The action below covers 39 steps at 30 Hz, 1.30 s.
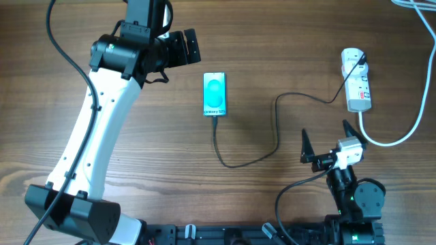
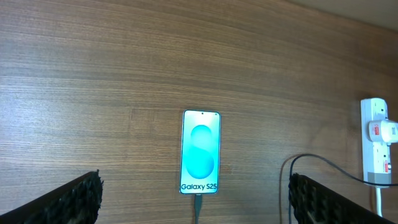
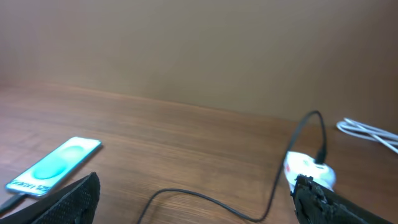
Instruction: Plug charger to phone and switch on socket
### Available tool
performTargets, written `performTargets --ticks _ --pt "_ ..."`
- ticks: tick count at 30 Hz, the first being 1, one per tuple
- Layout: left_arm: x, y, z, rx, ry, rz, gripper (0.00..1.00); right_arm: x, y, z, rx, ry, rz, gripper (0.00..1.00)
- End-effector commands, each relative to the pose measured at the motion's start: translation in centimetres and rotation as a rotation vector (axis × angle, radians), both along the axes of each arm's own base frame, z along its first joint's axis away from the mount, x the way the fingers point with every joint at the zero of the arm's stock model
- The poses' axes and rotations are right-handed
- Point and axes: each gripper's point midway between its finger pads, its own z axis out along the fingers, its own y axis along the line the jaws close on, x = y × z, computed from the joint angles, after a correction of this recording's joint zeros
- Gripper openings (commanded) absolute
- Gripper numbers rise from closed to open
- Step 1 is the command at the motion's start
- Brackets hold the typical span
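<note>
The phone (image 1: 214, 94) lies flat mid-table with its teal screen lit and "Galaxy S25" showing; it also shows in the left wrist view (image 2: 201, 152) and the right wrist view (image 3: 55, 164). The charger (image 1: 276, 129), a thin black cable, has its tip in the phone's near end and curls right to the socket (image 1: 357, 80), a white power strip. My left gripper (image 1: 190, 46) is open and empty, up left of the phone. My right gripper (image 1: 325, 145) is open and empty, near the table's front, below the socket.
A thick white lead (image 1: 402, 136) loops from the socket's near end to the right table edge and up to the far right corner. The charger's white plug (image 2: 379, 132) sits in the socket.
</note>
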Motion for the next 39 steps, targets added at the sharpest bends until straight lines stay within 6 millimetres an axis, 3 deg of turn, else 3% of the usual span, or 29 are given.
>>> performTargets --ticks 1,39 --pt "0.15 0.23 -0.45 0.003 0.010 0.014 1.00 0.16 -1.98 0.11 0.077 0.002 -0.118 1.00" --pt "0.16 0.22 -0.43 0.003 0.009 0.014 1.00 0.17 -2.37 0.13 0.037 -0.003 -0.132 1.00"
